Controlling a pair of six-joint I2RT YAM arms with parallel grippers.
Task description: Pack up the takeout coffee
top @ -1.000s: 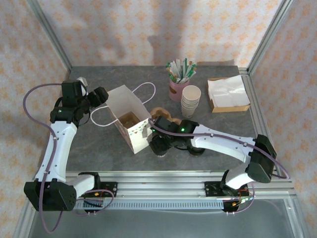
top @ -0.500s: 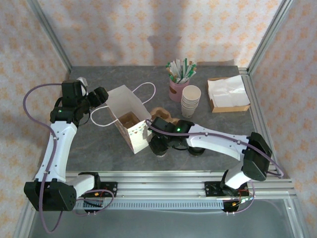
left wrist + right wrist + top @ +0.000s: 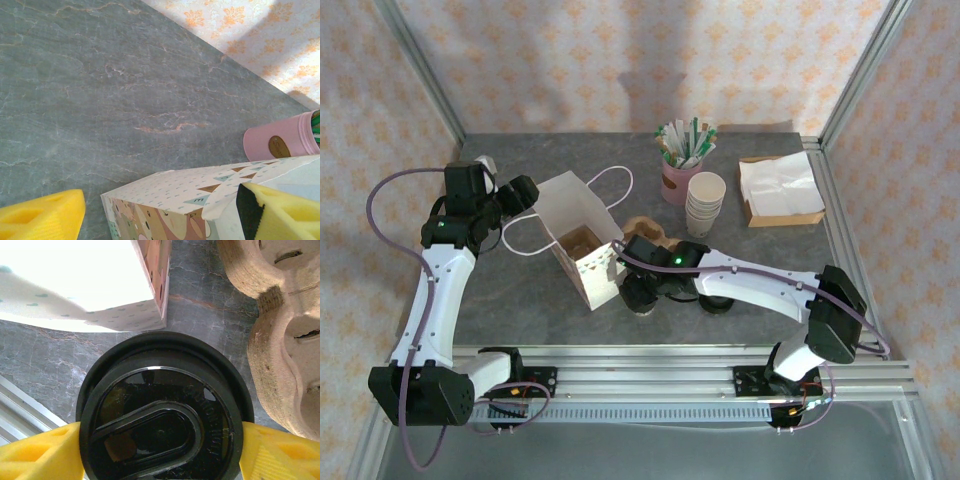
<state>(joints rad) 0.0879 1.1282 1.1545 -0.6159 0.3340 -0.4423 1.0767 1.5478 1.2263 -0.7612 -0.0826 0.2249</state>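
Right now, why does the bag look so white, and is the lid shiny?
Right wrist view: the paper bag side is washed out by bright light; the takeout coffee lid shows a curved glint. Top external view: shadows fall on the back wall.

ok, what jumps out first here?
The black lid of the takeout coffee looms in the right wrist view, between the yellow pads of the right gripper. In the top view the open paper bag stands left of centre, the left gripper at its rim.

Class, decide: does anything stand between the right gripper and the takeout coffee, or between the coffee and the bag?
Nothing visible does. The right gripper is open around the takeout coffee, and the open bag stands directly beside it.
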